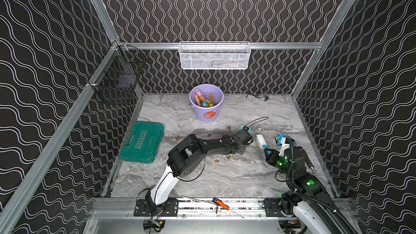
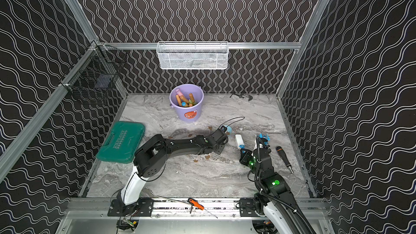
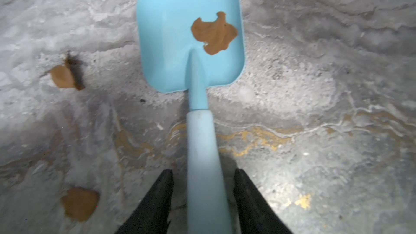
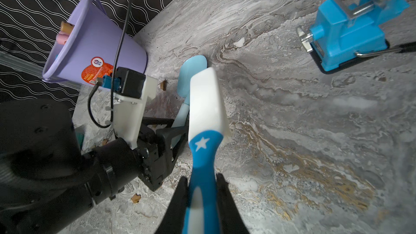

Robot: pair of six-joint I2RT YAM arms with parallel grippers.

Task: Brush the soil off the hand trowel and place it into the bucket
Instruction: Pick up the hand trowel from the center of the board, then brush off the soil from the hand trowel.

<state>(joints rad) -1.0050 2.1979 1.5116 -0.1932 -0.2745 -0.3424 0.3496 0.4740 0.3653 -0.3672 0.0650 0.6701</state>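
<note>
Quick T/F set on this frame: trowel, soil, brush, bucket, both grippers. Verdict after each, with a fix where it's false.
1. A brown soil clump sits on the blade of the trowel. True.
2. The right gripper is shut on the brush. True.
3. The trowel is in the bucket. False: it lies on the table, with its handle between the jaws of the open left gripper.
4. The bucket is empty. False: several wooden and pink handles stick up inside it.
5. Loose soil crumbs lie on the table beside the trowel. True.
</note>
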